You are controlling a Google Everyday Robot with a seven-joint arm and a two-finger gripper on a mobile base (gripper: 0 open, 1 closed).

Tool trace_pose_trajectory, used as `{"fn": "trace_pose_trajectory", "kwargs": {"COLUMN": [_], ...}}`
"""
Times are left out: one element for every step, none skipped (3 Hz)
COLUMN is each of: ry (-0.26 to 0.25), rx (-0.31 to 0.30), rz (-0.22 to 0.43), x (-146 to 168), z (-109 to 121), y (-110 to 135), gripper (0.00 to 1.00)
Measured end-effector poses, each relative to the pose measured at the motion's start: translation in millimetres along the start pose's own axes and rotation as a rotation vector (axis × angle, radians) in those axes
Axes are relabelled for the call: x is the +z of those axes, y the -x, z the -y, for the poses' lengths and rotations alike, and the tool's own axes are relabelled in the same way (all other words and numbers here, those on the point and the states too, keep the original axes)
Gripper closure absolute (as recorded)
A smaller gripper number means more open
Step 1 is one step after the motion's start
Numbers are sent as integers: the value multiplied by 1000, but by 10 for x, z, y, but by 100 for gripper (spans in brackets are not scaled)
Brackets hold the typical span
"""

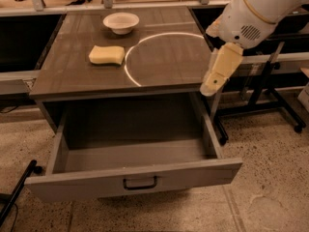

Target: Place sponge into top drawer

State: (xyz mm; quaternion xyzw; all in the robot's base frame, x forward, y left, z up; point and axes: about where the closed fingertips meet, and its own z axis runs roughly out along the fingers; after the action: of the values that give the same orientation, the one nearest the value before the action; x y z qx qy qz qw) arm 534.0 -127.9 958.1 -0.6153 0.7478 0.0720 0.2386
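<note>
The pale yellow sponge (106, 55) lies flat on the brown cabinet top (72, 79), left of centre. The top drawer (135, 154) below is pulled fully out and its inside shows nothing in it. Its flat front panel carries a small dark handle (140, 183). My gripper (211, 87) hangs from the white arm (251, 13) at the cabinet's right edge, above the drawer's right side. It is well to the right of the sponge, apart from it and holding nothing that I can see.
A round white bowl (120, 22) stands behind the sponge near the back of the top. A bright curved reflection (129, 70) runs across the top. A dark-legged stand (270, 95) is to the right, and a dark bar (17, 195) lies on the floor at the left.
</note>
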Motion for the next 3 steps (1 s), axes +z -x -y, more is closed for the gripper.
{"fn": "trace_pose_trajectory", "kwargs": {"ry": [-24,-56,-73], "rx": [77,113,107], "rz": [122,197,252], "x": [324,485,635], "z": [195,343,508], "y": [332,554,836], "gripper": [0,0,0]}}
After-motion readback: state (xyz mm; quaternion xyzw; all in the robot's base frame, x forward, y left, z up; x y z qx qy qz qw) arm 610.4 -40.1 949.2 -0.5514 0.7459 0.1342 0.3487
